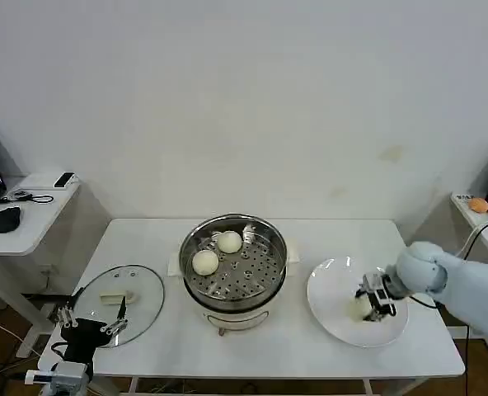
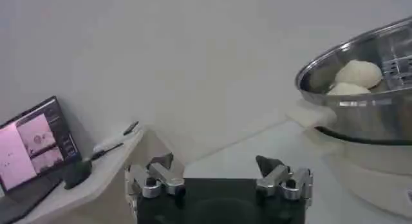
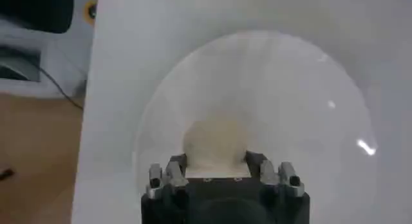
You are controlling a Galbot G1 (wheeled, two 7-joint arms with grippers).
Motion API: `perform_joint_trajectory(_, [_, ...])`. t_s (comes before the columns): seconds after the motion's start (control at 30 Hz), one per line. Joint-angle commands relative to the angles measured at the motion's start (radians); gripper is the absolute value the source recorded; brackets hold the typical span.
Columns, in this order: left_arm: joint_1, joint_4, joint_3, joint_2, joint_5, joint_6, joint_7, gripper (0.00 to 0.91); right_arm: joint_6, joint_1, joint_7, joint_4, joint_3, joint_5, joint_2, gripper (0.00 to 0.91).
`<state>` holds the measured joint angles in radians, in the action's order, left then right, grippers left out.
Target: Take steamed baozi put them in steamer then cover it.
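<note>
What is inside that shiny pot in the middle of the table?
Two baozi sit on the steamer's perforated tray. It is uncovered; its base's inside is hidden.

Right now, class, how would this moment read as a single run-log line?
right gripper: closed around bun on plate | steamer: two buns inside | lid: on table | left gripper: open, idle by lid

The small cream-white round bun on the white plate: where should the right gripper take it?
Across its widest middle, coming straight down from above. The cream-white bun is a smooth dome on the flat white plate, and the right gripper holds it with fingers closed on either side.
</note>
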<state>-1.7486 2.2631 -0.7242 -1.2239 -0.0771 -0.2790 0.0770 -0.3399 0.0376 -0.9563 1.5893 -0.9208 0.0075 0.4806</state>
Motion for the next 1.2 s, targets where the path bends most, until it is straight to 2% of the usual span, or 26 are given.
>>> perform_joint_trajectory(0.03, [-0.002, 0.006, -0.001, 0.004, 0.000, -0.001, -0.001, 0.907, -0.006, 0.247, -0.005, -0.012, -0.013, 0.086, 0.047, 0.635])
perform_joint_trajectory(0.3, [-0.007, 0.023, -0.008, 0.004, 0.002, -0.001, -0.001, 0.907, -0.024, 0.534, -0.002, -0.016, -0.159, 0.171, 0.193, 0.635])
perform_joint_trajectory(0.5, [-0.019, 0.033, -0.021, -0.002, 0.003, 0.000, 0.001, 0.907, -0.027, 0.605, 0.008, -0.002, -0.237, 0.194, 0.327, 0.635])
perform_joint_trajectory(0.67, [-0.035, 0.046, -0.034, -0.009, 0.003, 0.000, 0.001, 0.907, -0.016, 0.599, 0.017, 0.012, -0.256, 0.203, 0.418, 0.635])
perform_joint_trajectory(0.77, [-0.040, 0.050, -0.045, -0.015, 0.003, 0.000, 0.000, 0.907, 0.018, 0.576, 0.014, 0.007, -0.251, 0.210, 0.462, 0.635])
perform_joint_trajectory(1.0, [-0.055, 0.053, -0.074, -0.024, 0.006, -0.001, 0.000, 0.907, 0.103, 0.488, -0.027, -0.053, -0.256, 0.139, 0.569, 0.645])
perform_joint_trajectory(1.2, [-0.064, 0.051, -0.090, -0.033, 0.008, 0.001, -0.001, 0.907, 0.161, 0.436, -0.030, -0.093, -0.274, 0.104, 0.633, 0.645])
